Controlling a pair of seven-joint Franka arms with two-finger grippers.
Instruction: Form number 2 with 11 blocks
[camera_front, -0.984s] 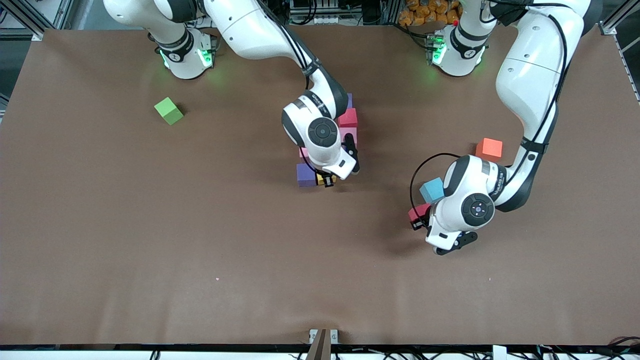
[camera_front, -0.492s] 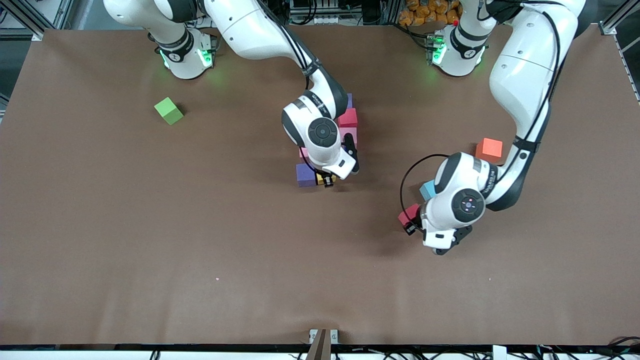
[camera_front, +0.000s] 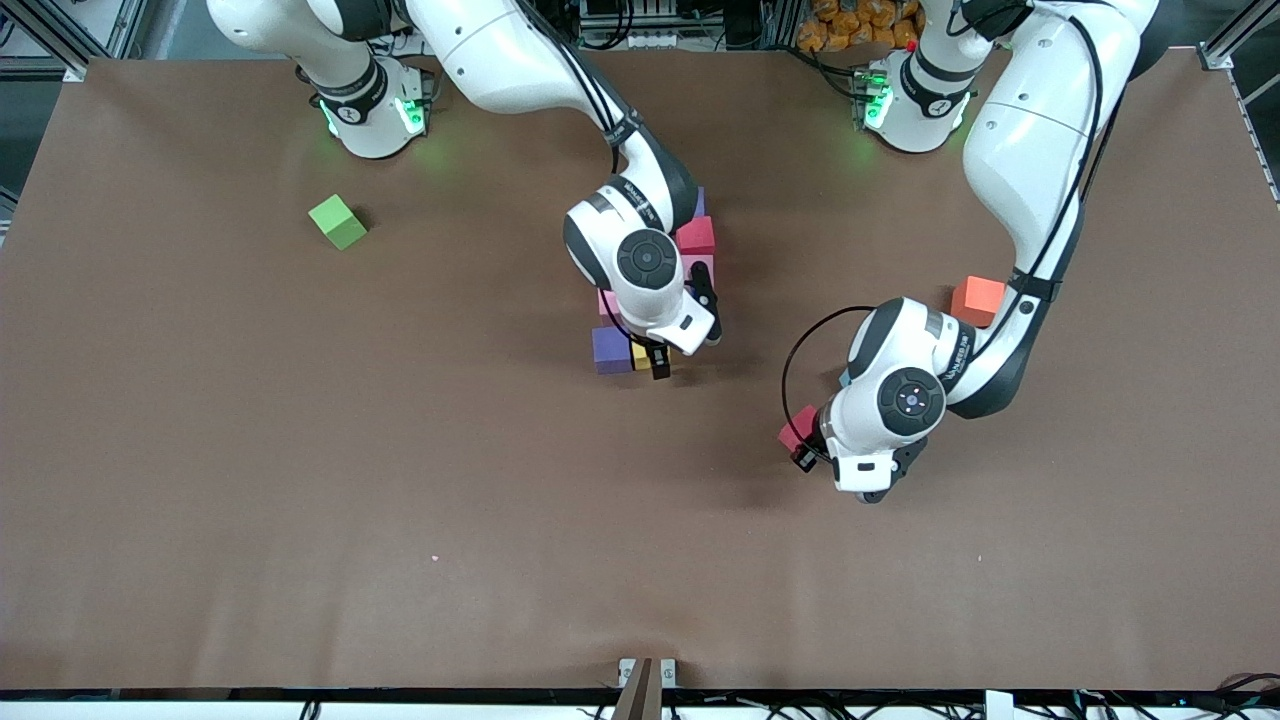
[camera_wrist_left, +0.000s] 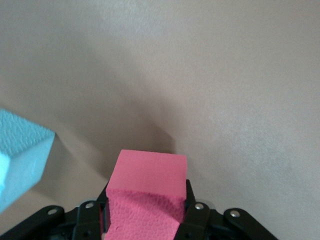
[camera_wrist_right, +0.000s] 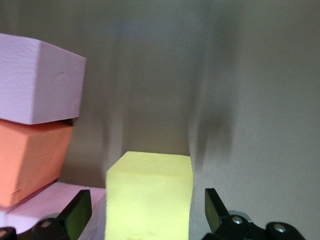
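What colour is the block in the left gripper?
Red block, pinkish in the left wrist view, held by the left gripper.

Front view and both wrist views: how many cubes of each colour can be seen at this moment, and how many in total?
Green cube: 1
Purple cubes: 2
Yellow cube: 1
Pink cubes: 2
Red cubes: 2
Orange cubes: 2
Light blue cube: 1
Total: 11 in sight; more may lie hidden.

In sight are one matte green cube (camera_front: 337, 221), two orange cubes (camera_front: 977, 300), one light blue cube (camera_wrist_left: 20, 155) and one yellow cube (camera_front: 641, 355). Purple cubes (camera_front: 611, 349) (camera_front: 699, 202) and pink cubes (camera_front: 700, 266) (camera_front: 606, 301) number two each. A red cube (camera_front: 797, 428) and a second red cube (camera_front: 697, 236) make two.
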